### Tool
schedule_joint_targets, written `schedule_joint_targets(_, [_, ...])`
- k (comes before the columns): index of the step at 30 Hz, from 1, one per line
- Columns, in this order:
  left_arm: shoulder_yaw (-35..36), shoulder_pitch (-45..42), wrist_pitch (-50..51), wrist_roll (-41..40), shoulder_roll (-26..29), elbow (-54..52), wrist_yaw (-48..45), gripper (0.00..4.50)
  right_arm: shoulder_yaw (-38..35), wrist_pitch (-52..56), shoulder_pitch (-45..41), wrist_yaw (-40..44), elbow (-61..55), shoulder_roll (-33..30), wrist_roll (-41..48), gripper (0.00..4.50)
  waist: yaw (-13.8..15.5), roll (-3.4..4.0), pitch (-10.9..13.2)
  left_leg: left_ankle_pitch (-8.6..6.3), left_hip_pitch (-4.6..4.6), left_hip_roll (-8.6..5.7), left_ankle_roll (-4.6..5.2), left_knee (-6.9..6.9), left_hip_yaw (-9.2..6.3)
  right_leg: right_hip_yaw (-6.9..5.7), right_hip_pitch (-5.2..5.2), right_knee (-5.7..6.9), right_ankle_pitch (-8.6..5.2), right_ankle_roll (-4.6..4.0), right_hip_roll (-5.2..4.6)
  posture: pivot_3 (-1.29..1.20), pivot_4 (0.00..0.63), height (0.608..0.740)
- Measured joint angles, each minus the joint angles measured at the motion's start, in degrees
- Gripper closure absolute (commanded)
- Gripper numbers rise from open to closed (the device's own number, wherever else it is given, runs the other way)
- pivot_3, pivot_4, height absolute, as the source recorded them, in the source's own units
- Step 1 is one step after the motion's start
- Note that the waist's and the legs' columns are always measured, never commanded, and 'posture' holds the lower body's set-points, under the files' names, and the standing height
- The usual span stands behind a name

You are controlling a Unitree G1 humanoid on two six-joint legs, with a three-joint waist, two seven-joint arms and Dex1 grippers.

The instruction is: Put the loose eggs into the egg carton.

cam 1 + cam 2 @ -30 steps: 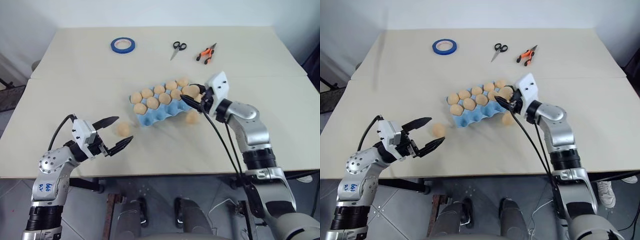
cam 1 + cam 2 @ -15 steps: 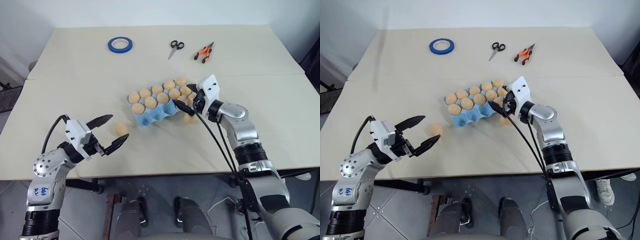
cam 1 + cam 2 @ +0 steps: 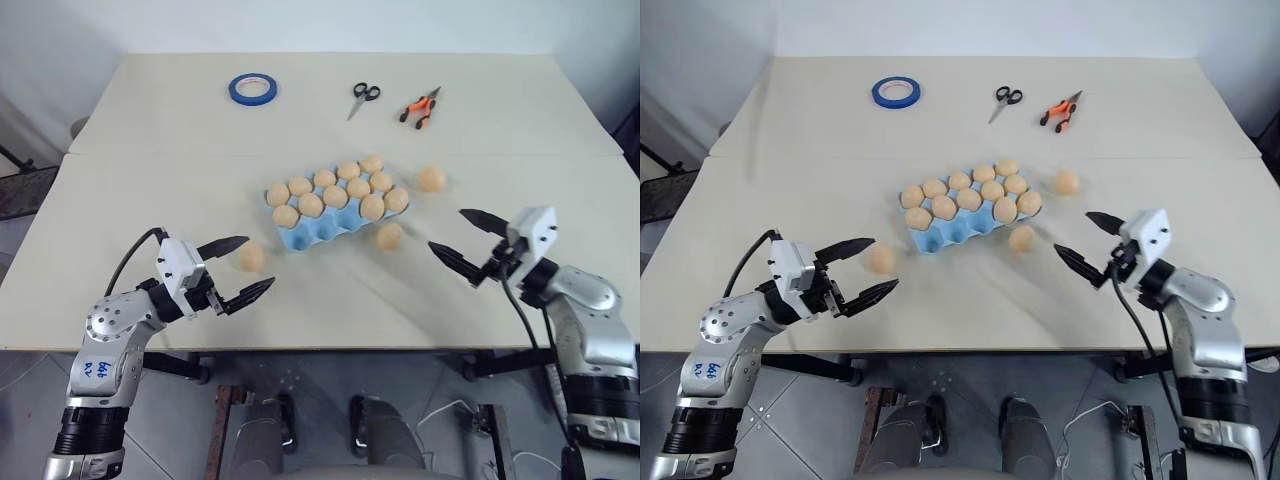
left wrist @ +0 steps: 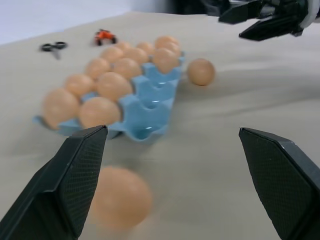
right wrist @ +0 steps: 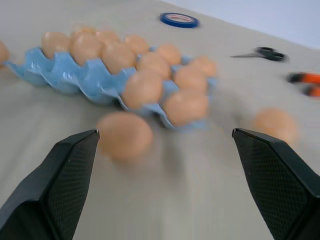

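Note:
The light blue egg carton (image 3: 325, 231) lies mid-table with several pale orange eggs in its cups. Three loose eggs lie on the table: one egg (image 3: 251, 257) left of the carton, one egg (image 3: 389, 236) at its near right corner, one egg (image 3: 432, 179) off its right end. My left gripper (image 3: 259, 262) is open, its fingertips either side of the left egg (image 4: 120, 197), which lies by one finger. My right gripper (image 3: 447, 229) is open and holds nothing, a short way right of the near-right egg (image 5: 125, 135).
A blue tape roll (image 3: 252, 88), black scissors (image 3: 362, 96) and orange-handled pliers (image 3: 418, 107) lie along the far side of the table. The table's front edge runs just below both grippers.
My right gripper has opened, let go of an egg at the carton's right end and drawn back to the right and toward me. The left gripper has barely moved.

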Motion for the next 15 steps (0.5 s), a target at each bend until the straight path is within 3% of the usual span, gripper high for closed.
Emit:
schedule_joint_targets(7, [-4.3, -5.5, -3.0, 1.9, -0.4, 6.9, -5.2, 0.00, -8.3, -3.9, 16.7, 0.2, -4.7, -0.8, 1.4, 0.04, -0.1, 0.00, 0.0, 0.00, 0.10, 0.01, 0.00, 0.02, 0.01, 0.01, 0.10, -0.01, 0.00, 0.01, 0.03, 0.00, 0.150, 0.740])
schedule_joint_targets(15, [-6.0, -9.9, -5.5, 2.5, -1.2, 11.7, -8.6, 0.00, -7.3, -6.9, 17.1, -0.6, -4.4, -0.5, 1.2, 0.04, -0.2, -0.01, 0.0, 0.02, 0.16, 0.02, 0.01, 0.13, 0.04, 0.10, 0.14, -0.02, 0.10, 0.01, 0.02, 0.00, 0.150, 0.740])
